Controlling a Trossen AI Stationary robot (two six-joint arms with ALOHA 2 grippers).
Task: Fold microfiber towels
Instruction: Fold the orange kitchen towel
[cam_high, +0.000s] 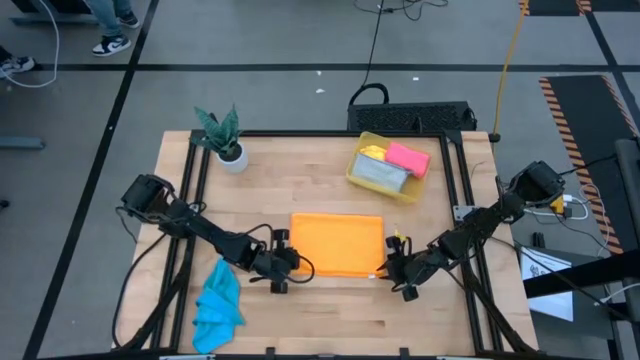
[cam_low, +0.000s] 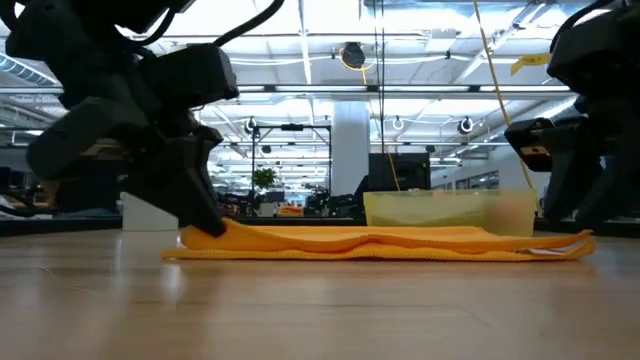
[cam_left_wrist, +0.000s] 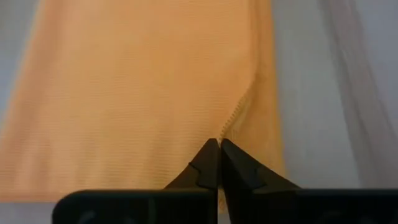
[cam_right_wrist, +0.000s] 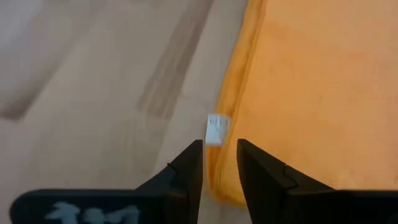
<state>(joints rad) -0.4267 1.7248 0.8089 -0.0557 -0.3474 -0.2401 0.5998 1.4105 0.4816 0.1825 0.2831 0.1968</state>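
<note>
An orange towel (cam_high: 337, 243) lies flat on the middle of the wooden table. My left gripper (cam_high: 288, 268) is at its near left corner, shut on the cloth (cam_left_wrist: 219, 146). My right gripper (cam_high: 393, 268) is at its near right corner, beside a small white label (cam_right_wrist: 217, 129), with the towel's edge between its fingers. A bright blue towel (cam_high: 218, 305) lies crumpled near the front left. Pink (cam_high: 408, 157), grey (cam_high: 380, 175) and yellow (cam_high: 372, 151) towels lie in a translucent yellow bin (cam_high: 357, 178) at the back right. My left gripper pinches the orange towel near its near left corner (cam_left_wrist: 231, 121) between its two fingers, slanting down from the table's left. A crease runs up the cloth from the fingertips. That end is slightly raised (cam_low: 215, 232); the remainder lies on the table. My right gripper has the towel's thick near right edge (cam_right_wrist: 219, 171) between its two fingers, slanting down from the table's right. The fingers lie along the edge, just short of the white label. The towel lies flat on the table there.
A small potted plant (cam_high: 225, 140) stands at the back left. The bin sits behind the orange towel's right half. Bare wood lies along the front edge (cam_high: 340, 320) between the blue towel and the right arm.
</note>
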